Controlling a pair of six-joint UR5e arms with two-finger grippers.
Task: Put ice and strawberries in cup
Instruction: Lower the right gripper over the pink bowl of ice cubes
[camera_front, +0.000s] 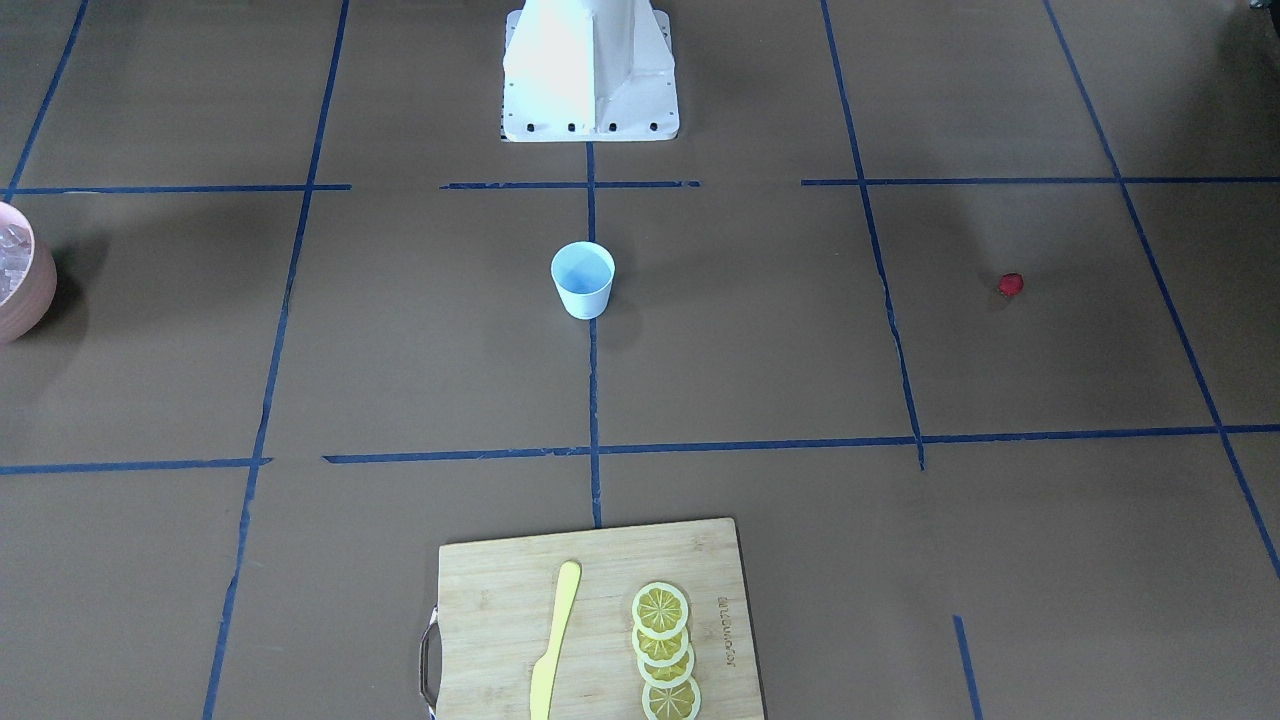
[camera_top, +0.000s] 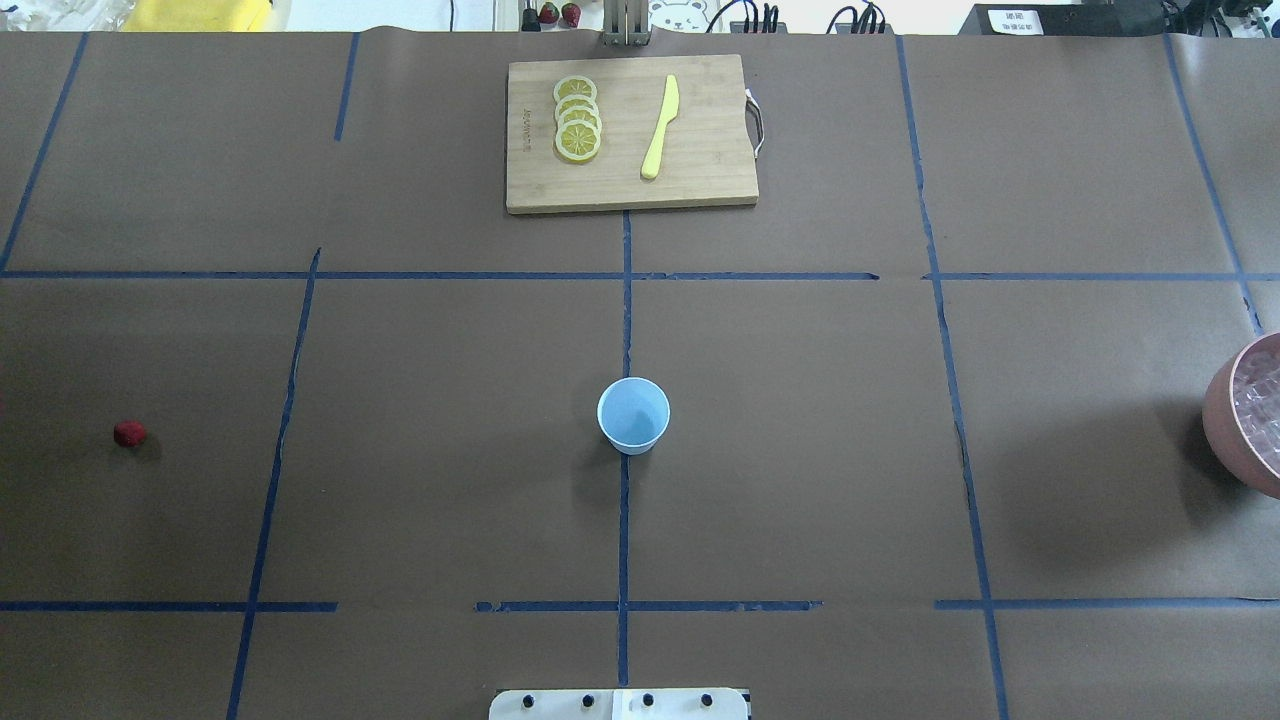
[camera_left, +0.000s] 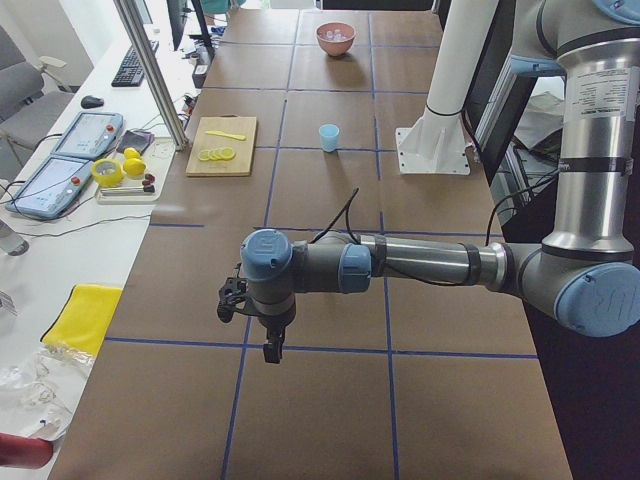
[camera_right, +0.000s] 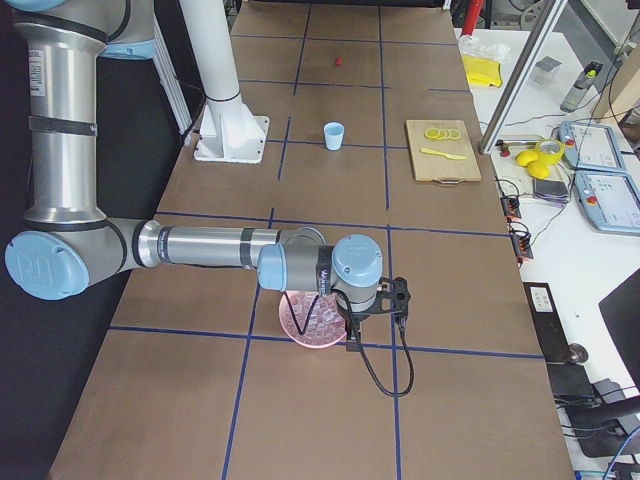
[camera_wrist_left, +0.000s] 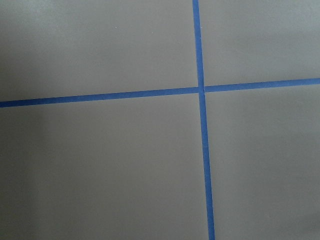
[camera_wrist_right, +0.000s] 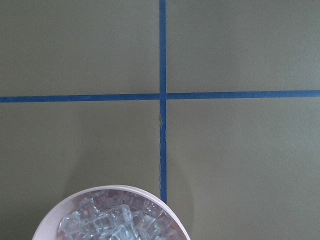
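Observation:
The pale blue cup (camera_top: 633, 414) (camera_front: 582, 280) stands upright mid-table on a tape line. A tiny red strawberry (camera_top: 129, 433) (camera_front: 1011, 285) lies alone far out on the robot's left side. Ice (camera_wrist_right: 110, 222) (camera_top: 1262, 405) fills the pink bowl (camera_top: 1225, 420) at the table's right end. In the exterior left view my left gripper (camera_left: 272, 350) hangs above bare table; I cannot tell whether it is open or shut. In the exterior right view my right gripper (camera_right: 352, 343) hovers by the pink bowl (camera_right: 300, 325); there too I cannot tell. Neither wrist view shows fingers.
A wooden cutting board (camera_top: 700, 170) at the far edge carries several lemon slices (camera_top: 577, 118) and a yellow knife (camera_top: 660, 127). The robot's white base (camera_front: 590, 75) stands at the near edge. Blue tape lines grid the brown table.

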